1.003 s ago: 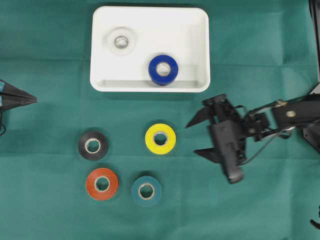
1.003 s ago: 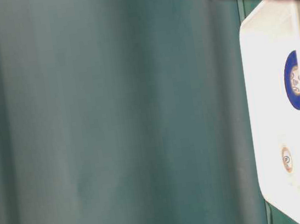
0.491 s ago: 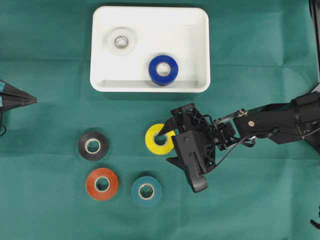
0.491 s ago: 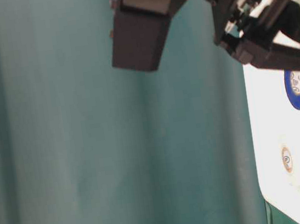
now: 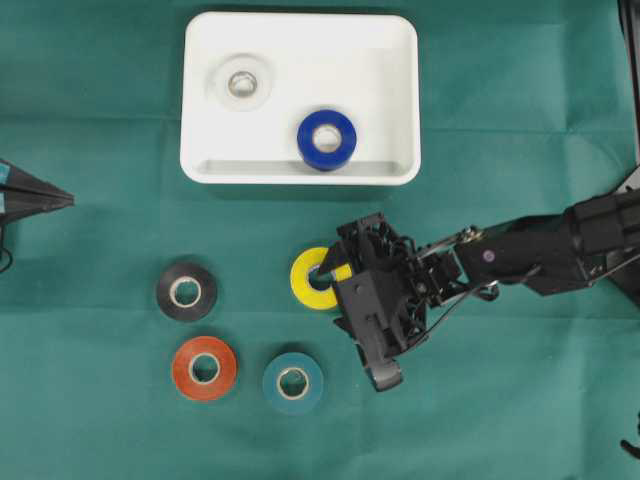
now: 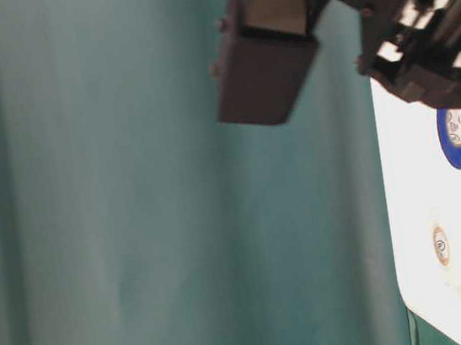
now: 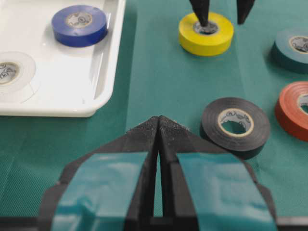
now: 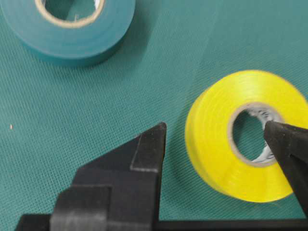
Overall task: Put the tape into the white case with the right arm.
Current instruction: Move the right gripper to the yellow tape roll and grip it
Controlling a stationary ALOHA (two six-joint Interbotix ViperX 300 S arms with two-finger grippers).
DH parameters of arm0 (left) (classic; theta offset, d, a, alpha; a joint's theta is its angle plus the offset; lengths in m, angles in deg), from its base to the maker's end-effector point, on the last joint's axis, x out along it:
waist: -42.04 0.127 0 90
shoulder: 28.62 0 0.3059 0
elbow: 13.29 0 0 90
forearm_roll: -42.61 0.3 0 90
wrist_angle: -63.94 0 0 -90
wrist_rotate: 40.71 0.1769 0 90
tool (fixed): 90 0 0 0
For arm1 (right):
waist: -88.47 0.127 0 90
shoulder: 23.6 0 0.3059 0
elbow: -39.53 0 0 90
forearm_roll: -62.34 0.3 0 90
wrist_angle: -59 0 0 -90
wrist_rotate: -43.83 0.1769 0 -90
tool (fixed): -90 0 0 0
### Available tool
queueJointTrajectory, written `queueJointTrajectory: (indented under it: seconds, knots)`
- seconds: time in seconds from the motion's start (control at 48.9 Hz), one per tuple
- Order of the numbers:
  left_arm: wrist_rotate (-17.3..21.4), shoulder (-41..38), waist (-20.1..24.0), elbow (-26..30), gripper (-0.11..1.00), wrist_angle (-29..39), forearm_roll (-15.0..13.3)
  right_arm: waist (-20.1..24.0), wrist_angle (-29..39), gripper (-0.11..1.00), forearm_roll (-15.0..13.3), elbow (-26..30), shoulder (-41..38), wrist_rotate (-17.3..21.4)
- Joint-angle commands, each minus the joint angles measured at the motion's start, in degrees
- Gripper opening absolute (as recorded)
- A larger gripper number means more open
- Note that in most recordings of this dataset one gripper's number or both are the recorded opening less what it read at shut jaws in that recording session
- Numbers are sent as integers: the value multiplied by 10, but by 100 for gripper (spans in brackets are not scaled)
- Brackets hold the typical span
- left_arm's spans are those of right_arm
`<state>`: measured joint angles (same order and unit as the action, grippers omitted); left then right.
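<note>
Right hand (image 8: pixel 211 132) astride yellow tape (image 8: pixel 226 144) wall, fingers apart.

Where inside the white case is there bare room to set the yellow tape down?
The white case is bare right of the white tape and above the blue tape. Its front edge by the blue roll is crowded.
</note>
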<state>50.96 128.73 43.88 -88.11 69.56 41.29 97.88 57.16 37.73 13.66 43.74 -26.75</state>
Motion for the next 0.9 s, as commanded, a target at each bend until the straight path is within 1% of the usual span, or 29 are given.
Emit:
queueJointTrajectory:
  seconds: [0.0,0.246,0.389,0.491,0.532,0.553,0.676,0.716,0.757,0.88]
  knots:
    - [0,-4,1,7,0,-6,-1,4,9,50,-1,19,-4,2]
    - [0,-4,1,6,0,-7,-1,4,40,50,-1,40,-30,3]
    - [0,-4,1,5,0,-7,-1,3,40,50,-1,46,-32,3]
    - [0,-4,1,5,0,-7,-1,3,40,48,-1,47,-32,3]
    - [-1,-4,1,5,0,-8,-1,3,41,44,-1,47,-32,3]
    - [0,-4,1,5,0,-7,-1,3,41,41,-1,47,-32,3]
    - [0,-4,1,5,0,-8,-1,3,41,15,-1,47,-31,3]
    - [0,-4,1,5,0,-8,-1,3,40,9,-1,47,-31,3]
    - [0,-4,1,5,0,-8,-1,3,41,6,-1,46,-30,3]
    - [0,-4,1,5,0,-8,-1,3,41,5,-1,44,-25,3]
